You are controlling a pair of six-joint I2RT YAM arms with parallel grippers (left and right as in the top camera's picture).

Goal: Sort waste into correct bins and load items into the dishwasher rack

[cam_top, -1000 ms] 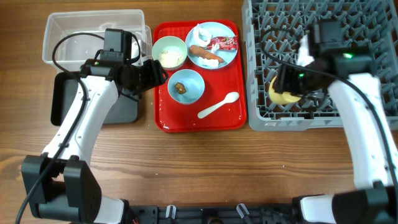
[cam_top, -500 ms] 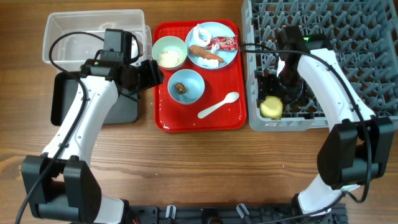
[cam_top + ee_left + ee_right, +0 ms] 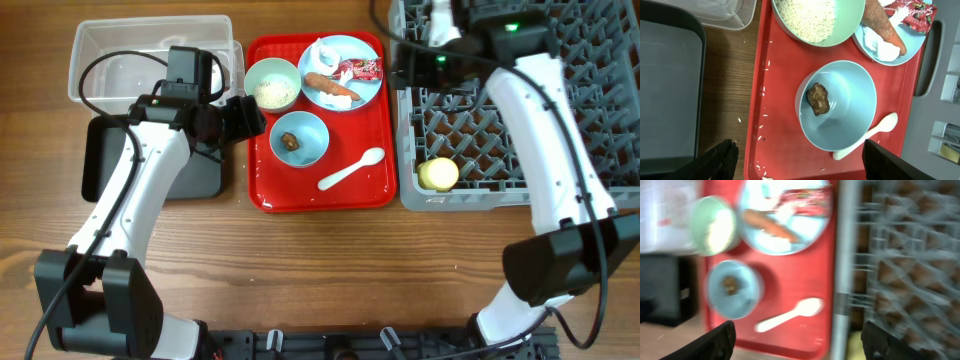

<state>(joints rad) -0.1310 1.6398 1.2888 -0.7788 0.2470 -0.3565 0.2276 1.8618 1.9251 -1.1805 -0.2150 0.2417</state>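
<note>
The left pincer (image 3: 250,118) hovers at the left edge of the red serving tray (image 3: 262,190). In the left wrist view its fingers (image 3: 720,160) are spread wide and nothing is between them. The right pincer (image 3: 400,65) hangs above the border between the red serving tray and the grey rack (image 3: 600,120). Its wrist view is blurred, but the two fingers (image 3: 715,340) also stand far apart and hold nothing.

The small yellow cup (image 3: 438,174) sits inside the rack, near its front left corner.

The other things are on the red serving tray. The pale green bowl (image 3: 248,84) at the back holds white rice grains (image 3: 810,17). Some loose grains lie on the tray floor, and a few lie on the wooden tabletop (image 3: 320,270) beside it. The light blue plate (image 3: 340,103) just beside this bowl carries the orange stick (image 3: 333,87), the crumpled white tissue (image 3: 325,52) and the red snack wrapper (image 3: 360,69). The light blue bowl (image 3: 312,135) in the middle contains the small brown lump (image 3: 288,141). The white plastic spoon (image 3: 351,169) lies at an angle, with its handle near the edge of this bowl.

The clear tub (image 3: 150,60) stands at the back left, and the black tray (image 3: 105,160) is just in front of it, partly under the left arm.
</note>
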